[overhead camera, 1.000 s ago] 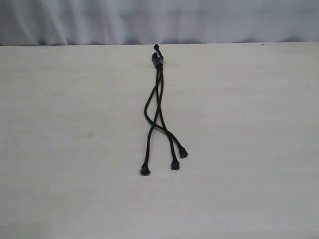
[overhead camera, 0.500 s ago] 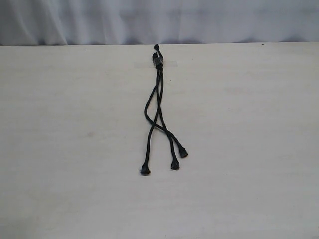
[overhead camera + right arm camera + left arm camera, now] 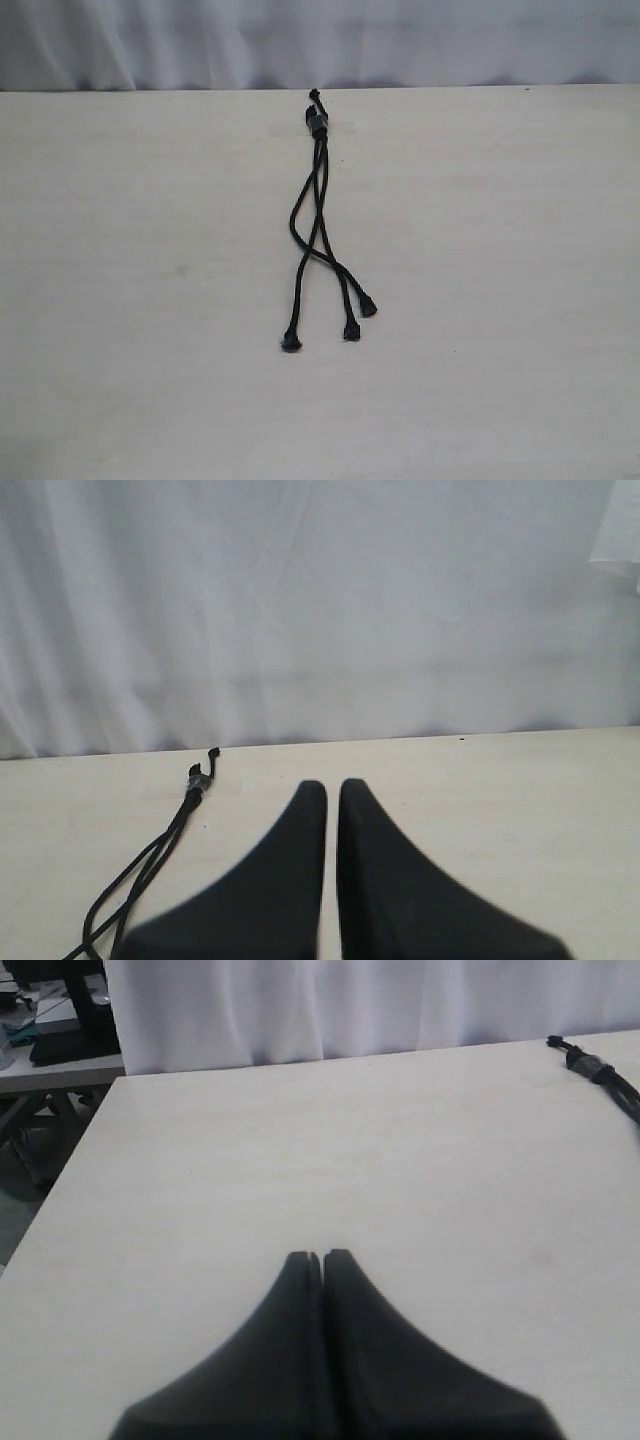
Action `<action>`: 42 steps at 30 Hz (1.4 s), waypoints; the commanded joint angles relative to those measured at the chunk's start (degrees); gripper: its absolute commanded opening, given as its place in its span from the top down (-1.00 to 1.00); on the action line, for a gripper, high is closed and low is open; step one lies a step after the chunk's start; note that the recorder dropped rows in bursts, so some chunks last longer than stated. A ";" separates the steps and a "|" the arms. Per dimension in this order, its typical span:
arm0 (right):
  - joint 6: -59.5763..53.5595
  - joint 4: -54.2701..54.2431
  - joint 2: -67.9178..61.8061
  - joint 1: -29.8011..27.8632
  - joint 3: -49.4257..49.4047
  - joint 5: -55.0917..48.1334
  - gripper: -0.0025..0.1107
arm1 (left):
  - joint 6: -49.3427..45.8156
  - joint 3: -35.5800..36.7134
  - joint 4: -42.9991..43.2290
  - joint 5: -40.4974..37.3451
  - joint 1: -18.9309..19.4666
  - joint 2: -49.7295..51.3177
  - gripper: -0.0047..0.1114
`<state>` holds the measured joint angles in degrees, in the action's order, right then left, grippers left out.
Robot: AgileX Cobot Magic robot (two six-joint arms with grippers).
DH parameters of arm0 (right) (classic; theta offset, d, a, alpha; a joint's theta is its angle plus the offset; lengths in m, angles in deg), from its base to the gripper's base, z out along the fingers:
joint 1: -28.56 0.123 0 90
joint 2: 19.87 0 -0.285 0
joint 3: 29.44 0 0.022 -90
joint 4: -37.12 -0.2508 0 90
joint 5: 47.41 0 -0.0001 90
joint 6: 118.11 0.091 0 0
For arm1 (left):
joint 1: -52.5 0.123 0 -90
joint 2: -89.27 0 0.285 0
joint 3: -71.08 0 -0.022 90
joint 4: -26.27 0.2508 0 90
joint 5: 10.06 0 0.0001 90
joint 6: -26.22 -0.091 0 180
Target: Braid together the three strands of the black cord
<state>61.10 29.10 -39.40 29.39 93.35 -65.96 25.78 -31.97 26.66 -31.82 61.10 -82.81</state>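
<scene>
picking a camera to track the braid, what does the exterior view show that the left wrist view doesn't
Only the exterior view: the whole length of the thin matte black cord, with its three strands crossing partway down and ending in knobbed tips, none of them gripped.

Only the left wrist view: the left tool, shut on nothing, and dark clutter past the table's side edge.

Both: the cord's bound knot, the pale table and the white curtain behind.

Your left hand [image 3: 321, 1258] has its fingers pressed together; your right hand [image 3: 332, 788] shows only a thin slit between its fingers.
</scene>
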 commanded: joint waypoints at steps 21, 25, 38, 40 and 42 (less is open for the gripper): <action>-0.03 -0.09 0.18 -0.06 -0.35 -0.16 0.88 | 3.52 0.17 0.48 0.40 0.27 -0.13 0.92; -0.03 -0.09 0.18 -0.06 -0.35 -0.16 0.88 | 3.52 0.17 0.48 0.40 0.27 -0.13 0.92; -4.10 2.02 0.14 -0.17 -5.64 2.43 0.88 | 3.52 0.17 0.48 0.40 0.27 -0.13 0.92; -4.10 2.02 0.14 -0.17 -11.41 6.67 0.88 | 3.52 0.17 0.48 0.40 0.27 -0.13 0.92; -4.10 2.02 0.14 -0.17 -16.97 8.15 0.88 | 3.52 0.17 0.48 0.40 0.27 -0.13 0.92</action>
<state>57.83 30.72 -39.40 29.39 80.51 -60.00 28.99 -31.97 27.11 -31.82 61.10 -82.81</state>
